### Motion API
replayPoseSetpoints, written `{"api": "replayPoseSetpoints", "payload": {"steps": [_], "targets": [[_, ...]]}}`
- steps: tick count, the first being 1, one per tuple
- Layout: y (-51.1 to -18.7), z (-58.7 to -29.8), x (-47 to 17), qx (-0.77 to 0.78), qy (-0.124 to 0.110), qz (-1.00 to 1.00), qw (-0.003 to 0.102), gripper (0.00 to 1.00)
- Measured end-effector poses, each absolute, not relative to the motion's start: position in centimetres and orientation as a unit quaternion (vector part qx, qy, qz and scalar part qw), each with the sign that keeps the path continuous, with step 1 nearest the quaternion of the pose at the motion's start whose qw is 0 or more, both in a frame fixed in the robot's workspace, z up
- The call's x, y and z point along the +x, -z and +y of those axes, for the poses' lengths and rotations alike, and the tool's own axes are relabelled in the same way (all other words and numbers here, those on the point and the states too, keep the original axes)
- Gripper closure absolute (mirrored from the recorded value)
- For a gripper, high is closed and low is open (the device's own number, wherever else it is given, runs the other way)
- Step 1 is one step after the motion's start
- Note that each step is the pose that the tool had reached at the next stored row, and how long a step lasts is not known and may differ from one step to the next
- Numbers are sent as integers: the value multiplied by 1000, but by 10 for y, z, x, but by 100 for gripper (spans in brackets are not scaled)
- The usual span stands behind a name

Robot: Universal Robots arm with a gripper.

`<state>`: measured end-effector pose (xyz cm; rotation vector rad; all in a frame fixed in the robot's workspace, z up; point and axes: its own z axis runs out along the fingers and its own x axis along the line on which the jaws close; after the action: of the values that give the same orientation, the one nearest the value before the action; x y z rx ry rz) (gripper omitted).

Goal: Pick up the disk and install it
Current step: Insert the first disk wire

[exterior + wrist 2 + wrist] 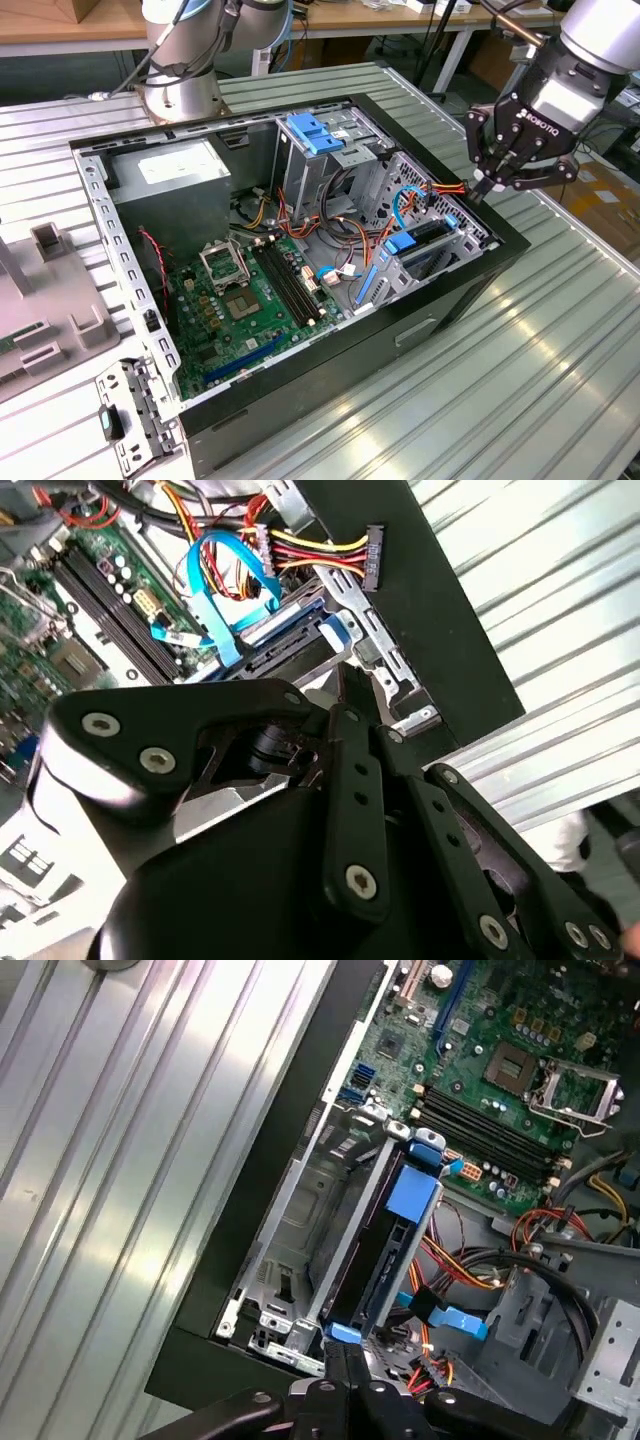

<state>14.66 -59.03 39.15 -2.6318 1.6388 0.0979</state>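
The disk (400, 1220) stands on edge inside the metal drive cage (300, 1230) at the open computer case's side, its blue rail and tab facing up. In the exterior view the disk (420, 240) sits in that cage at the case's right. My gripper (486, 185) hangs just above the case's right rim, over the far end of the cage. Its black fingers are shut with nothing between them. In the first wrist view the gripper (346, 1360) has its tips right by the disk's blue rail end. The gripper (345, 675) points down at the cage in the second wrist view.
The black case (450, 310) lies open on a ribbed metal table (540, 370). Inside are a motherboard (245, 300), a grey power-supply box (170, 175), a light-blue latch bracket (313, 132) and loose cables (300, 550). Another arm's base (180, 85) stands behind.
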Motion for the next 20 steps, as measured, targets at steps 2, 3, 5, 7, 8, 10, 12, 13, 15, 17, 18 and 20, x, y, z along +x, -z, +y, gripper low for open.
{"api": "replayPoseSetpoints", "payload": {"steps": [2, 3, 5, 7, 8, 10, 12, 13, 15, 17, 18, 20], "targets": [[-391, -590, 147, -858, -32, 512, 19, 89], [-391, -590, 147, -863, -32, 504, 19, 89], [-391, -590, 147, -876, -33, 482, 18, 89], [-391, -590, 147, -889, -33, 457, 17, 89], [-391, -590, 147, -893, -33, 448, 17, 89], [-391, -590, 147, -907, -34, 420, 16, 89], [-391, -590, 147, -915, -34, 402, 15, 89], [-391, -590, 147, -919, -34, 393, 15, 89], [-391, -590, 147, -919, -34, 392, 15, 89], [-391, -590, 147, -919, -34, 392, 15, 89], [-391, -590, 147, -919, -34, 392, 15, 89], [-391, -590, 147, -919, -34, 392, 15, 70]]}}
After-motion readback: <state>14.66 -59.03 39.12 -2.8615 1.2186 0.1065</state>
